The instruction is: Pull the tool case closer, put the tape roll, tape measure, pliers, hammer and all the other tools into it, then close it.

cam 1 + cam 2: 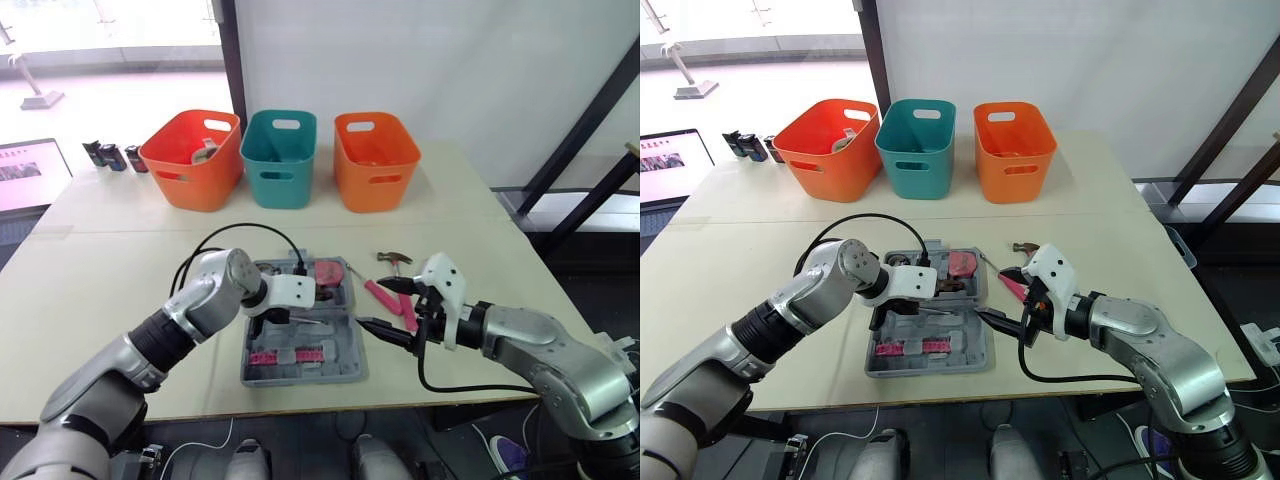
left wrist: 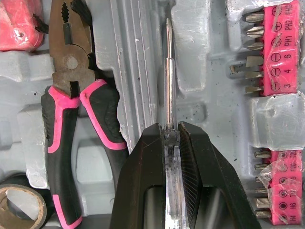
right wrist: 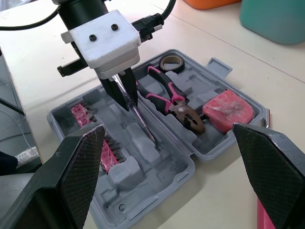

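Seating the screwdriver (image 2: 168, 86)
Clenched on it, the left gripper (image 2: 169, 136) could drop it askew, missing the case (image 3: 131, 174) groove; right gripper (image 1: 372, 303) spread, at case's 3 o'clock.

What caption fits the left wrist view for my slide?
Left end effector grips a screwdriver in the open tool case, beside the pink-handled pliers and pink bit holders.

An orange bin (image 1: 195, 182) stands at eleven o'clock, a teal bin (image 1: 278, 178) at twelve, a second orange bin (image 1: 375, 186) at one. Black containers (image 1: 113, 157) sit at ten.
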Robot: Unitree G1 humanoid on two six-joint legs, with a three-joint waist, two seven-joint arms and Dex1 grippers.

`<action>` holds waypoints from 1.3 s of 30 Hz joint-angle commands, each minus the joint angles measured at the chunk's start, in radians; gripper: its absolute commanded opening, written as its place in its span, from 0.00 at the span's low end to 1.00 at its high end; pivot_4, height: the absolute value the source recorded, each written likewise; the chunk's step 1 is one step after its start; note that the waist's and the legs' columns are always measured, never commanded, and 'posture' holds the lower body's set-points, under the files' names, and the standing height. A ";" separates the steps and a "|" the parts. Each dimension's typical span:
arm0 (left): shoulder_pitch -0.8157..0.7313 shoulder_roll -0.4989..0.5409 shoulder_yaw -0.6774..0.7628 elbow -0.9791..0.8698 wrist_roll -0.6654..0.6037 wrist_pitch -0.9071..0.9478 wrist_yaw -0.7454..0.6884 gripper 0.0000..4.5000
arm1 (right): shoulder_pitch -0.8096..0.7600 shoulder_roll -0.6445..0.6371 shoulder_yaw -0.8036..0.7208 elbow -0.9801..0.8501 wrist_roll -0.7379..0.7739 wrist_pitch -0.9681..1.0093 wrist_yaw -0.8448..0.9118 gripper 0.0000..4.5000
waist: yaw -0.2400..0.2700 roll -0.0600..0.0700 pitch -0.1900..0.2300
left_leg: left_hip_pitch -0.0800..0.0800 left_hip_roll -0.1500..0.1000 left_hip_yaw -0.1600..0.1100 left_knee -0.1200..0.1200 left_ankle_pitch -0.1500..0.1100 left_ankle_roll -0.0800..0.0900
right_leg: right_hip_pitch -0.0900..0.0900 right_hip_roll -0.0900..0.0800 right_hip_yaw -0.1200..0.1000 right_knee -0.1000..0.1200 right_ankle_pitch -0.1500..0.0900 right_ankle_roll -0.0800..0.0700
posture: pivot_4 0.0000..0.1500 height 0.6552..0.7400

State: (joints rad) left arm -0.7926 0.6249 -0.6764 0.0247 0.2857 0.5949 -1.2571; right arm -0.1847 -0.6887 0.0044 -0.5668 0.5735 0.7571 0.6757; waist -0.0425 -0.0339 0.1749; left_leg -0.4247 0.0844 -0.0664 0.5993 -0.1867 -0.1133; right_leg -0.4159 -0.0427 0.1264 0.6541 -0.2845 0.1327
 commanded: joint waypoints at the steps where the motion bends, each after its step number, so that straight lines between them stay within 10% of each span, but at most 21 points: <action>1: -0.002 -0.007 0.013 -0.020 0.010 -0.004 0.005 0.01 | -0.002 0.002 -0.018 -0.032 0.009 -0.014 0.001 1.00 | 0.000 0.000 0.000 | 0.000 0.000 0.000 0.000 0.000 0.000 | 0.000 0.000 0.000 0.000 0.000 0.000 | 1.00 1.00; 10: -0.011 -0.012 0.026 -0.013 0.012 -0.033 0.009 0.01 | 0.000 0.002 -0.018 -0.034 0.015 -0.009 0.002 1.00 | 0.000 0.000 0.000 | 0.000 0.000 0.000 0.000 0.000 0.000 | 0.001 0.000 0.000 0.000 0.000 0.000 | 1.00 1.00; 18: -0.014 -0.007 0.045 -0.039 0.005 -0.033 0.012 0.82 | -0.001 0.005 -0.017 -0.032 0.021 -0.008 0.007 1.00 | 0.000 0.000 0.000 | 0.000 0.000 0.000 0.000 0.000 0.000 | 0.001 0.000 0.000 0.000 0.000 0.000 | 1.00 1.00; 29: -0.015 0.031 0.194 -0.071 -0.098 0.046 -0.019 0.82 | 0.004 0.004 -0.016 -0.039 0.021 -0.006 0.006 1.00 | -0.001 0.000 0.000 | 0.001 0.000 0.000 0.000 0.000 0.000 | 0.001 0.000 0.000 0.000 0.000 0.000 | 1.00 1.00; 37: 0.091 0.118 0.344 0.031 -0.229 -0.044 -0.023 0.04 | 0.018 0.009 -0.011 -0.036 0.013 -0.014 0.002 1.00 | 0.000 0.000 0.000 | 0.002 0.000 0.000 0.000 0.000 0.000 | 0.001 0.000 0.000 0.001 0.000 0.000 | 1.00 1.00; 39: 0.121 0.125 0.350 0.027 -0.244 -0.080 -0.023 0.01 | 0.017 0.008 -0.009 -0.034 0.011 -0.015 0.003 1.00 | 0.004 0.000 0.000 | 0.001 0.000 0.000 0.000 0.000 0.000 | 0.002 0.000 0.000 0.000 0.000 0.000 | 1.00 1.00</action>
State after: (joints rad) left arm -0.6752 0.7451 -0.3581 0.0744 0.0653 0.5544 -1.2789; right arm -0.1626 -0.6856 0.0053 -0.5673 0.5747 0.7569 0.6764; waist -0.0385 -0.0336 0.1749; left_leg -0.4233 0.0842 -0.0664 0.5997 -0.1868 -0.1132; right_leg -0.4136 -0.0430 0.1263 0.6539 -0.2850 0.1331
